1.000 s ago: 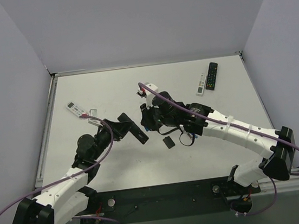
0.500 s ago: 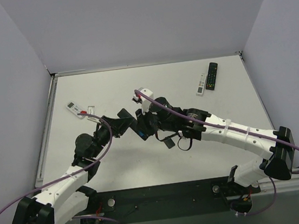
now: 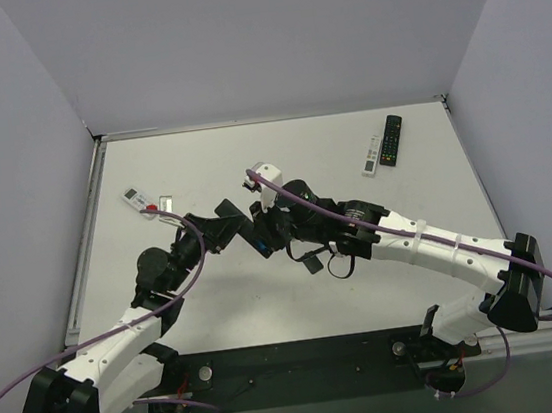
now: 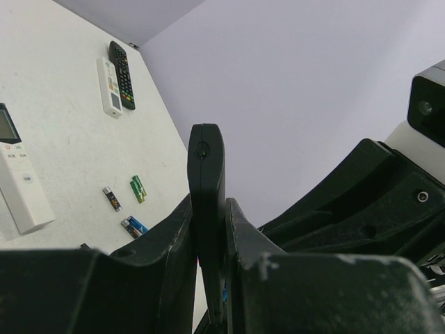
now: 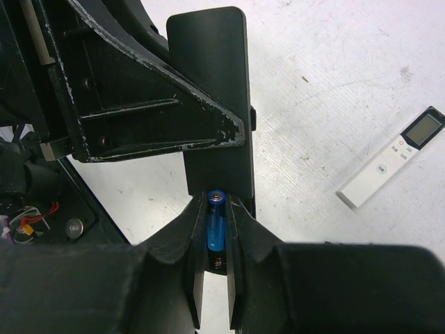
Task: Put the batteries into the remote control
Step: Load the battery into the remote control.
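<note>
My left gripper is shut on a black remote and holds it on edge above the table. It also shows in the right wrist view, back side towards me. My right gripper is shut on a blue battery, with the battery's tip right at the remote's lower end. The two grippers meet at the table's middle. Loose batteries lie on the table: a green one, a dark one and a blue one.
A small black cover lies under the right arm. A white remote lies at the left. A white remote and a black remote lie side by side at the back right. Walls close in the table.
My right gripper has moved left with the blue battery and now meets the remote. My left gripper has lifted the remote slightly up and to the left.
</note>
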You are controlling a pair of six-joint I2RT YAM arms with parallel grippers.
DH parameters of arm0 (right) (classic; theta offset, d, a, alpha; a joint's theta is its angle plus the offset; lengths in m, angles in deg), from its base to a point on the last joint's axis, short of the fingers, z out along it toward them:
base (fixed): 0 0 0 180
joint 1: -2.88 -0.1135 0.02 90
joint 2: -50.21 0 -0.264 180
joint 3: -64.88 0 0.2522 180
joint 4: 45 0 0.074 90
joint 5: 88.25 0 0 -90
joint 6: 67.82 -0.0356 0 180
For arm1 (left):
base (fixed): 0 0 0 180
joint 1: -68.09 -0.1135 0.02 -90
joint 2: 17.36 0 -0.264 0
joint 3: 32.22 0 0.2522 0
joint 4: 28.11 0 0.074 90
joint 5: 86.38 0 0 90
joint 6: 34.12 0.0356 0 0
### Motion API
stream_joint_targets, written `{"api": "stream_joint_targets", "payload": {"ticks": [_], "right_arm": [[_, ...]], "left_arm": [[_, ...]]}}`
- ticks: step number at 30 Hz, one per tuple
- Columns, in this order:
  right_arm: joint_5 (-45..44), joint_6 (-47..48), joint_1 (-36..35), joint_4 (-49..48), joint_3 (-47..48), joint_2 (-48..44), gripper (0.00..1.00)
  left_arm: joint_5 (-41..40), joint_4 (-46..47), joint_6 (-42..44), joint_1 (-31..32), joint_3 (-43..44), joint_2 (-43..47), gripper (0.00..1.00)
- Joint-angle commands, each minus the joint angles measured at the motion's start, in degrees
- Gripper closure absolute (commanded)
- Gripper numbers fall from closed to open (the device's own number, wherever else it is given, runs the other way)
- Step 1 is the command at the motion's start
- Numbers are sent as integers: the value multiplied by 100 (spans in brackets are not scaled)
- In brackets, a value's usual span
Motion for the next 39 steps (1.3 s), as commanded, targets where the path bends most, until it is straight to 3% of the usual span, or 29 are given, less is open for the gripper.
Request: {"api": "stream_joint_targets", "payload": {"ticks": [1, 14, 39], "right_arm": [[-22, 105, -83, -92, 8, 6, 100], [-22, 228, -171, 58, -80, 76, 99], [-119, 404, -171, 110, 412, 208, 55]], "left_arm": [[-45, 449, -163, -27, 313, 137, 100], [-282, 475, -392, -53, 304, 260, 100], [-247, 431, -480, -44, 129, 304, 100]]}}
